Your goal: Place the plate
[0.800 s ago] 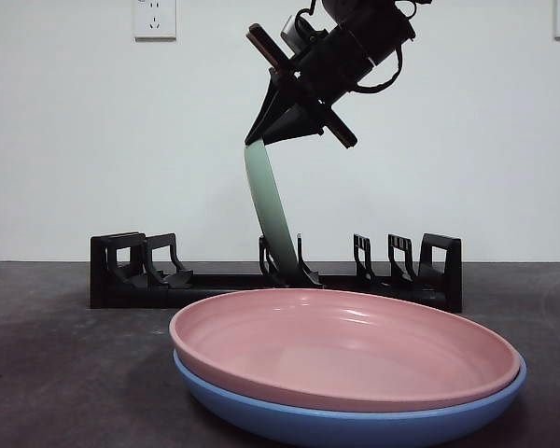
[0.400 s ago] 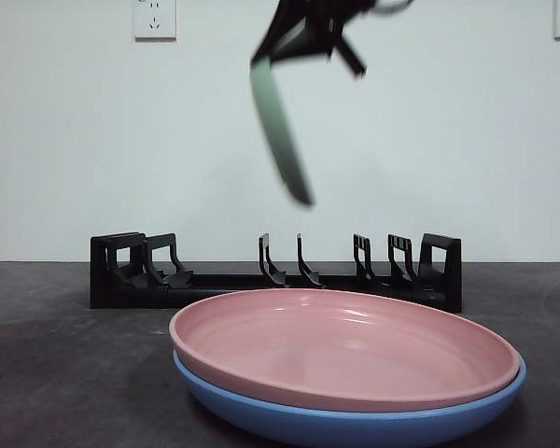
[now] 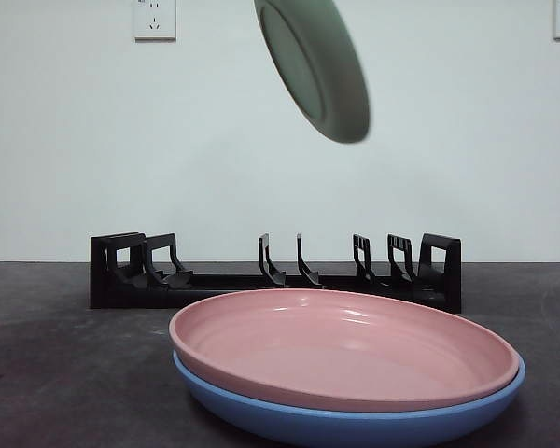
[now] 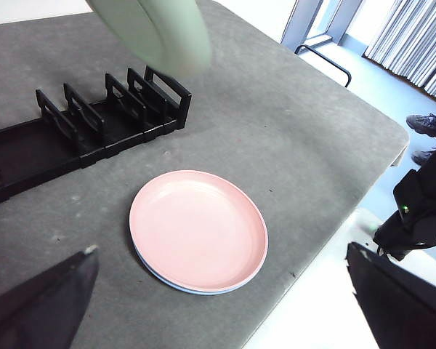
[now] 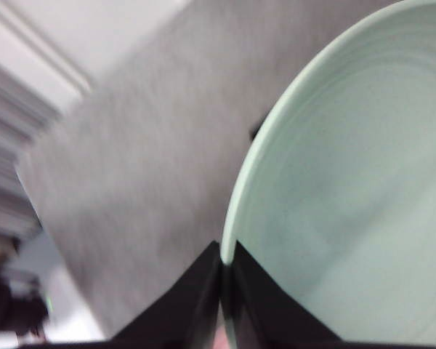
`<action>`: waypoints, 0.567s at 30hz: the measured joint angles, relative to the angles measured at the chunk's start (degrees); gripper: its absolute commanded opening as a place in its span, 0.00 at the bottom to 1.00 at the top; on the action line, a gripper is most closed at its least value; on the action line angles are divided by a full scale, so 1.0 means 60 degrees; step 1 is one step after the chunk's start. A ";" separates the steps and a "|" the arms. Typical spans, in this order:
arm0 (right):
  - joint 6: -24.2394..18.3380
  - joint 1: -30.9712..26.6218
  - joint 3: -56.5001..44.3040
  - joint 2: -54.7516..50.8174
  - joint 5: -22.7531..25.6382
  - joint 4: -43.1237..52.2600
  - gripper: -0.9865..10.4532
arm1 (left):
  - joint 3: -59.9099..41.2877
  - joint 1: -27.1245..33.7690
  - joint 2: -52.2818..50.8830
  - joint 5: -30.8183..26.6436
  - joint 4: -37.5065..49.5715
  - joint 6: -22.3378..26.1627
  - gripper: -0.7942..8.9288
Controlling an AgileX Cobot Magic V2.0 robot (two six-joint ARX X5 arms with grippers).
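Right gripper (image 5: 225, 291): I see its two jaws pinched on the rim of the green plate (image 5: 349, 182), low in the wrist frame; the grip looks narrow, right at the edge.
Left gripper (image 4: 218, 305): jaws spread wide at the bottom corners of its frame, holding nothing, waiting above the table (image 4: 298, 131).
Green plate (image 3: 315, 65): hangs tilted at the top centre of the front frame, well above the rack (image 3: 275, 273), touching nothing below.
Rack: black, slotted, mid-frame behind the stack; all slots I can see are free.
Stack: pink plate (image 3: 345, 345) nested on a blue plate (image 3: 355, 425), lower centre.
Handling: I judge the plate stiff, smooth and likely slippery, possibly breakable; an edge grip lets it swing, so I would lower slowly.
Writing: none readable; only wall sockets (image 3: 154, 17) at the upper left and upper right.
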 measured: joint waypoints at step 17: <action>-0.1089 0.2703 -0.2896 -0.2310 0.2401 -0.1606 0.09 | 0.0000 0.0000 0.0000 -0.0033 0.0000 0.0000 0.66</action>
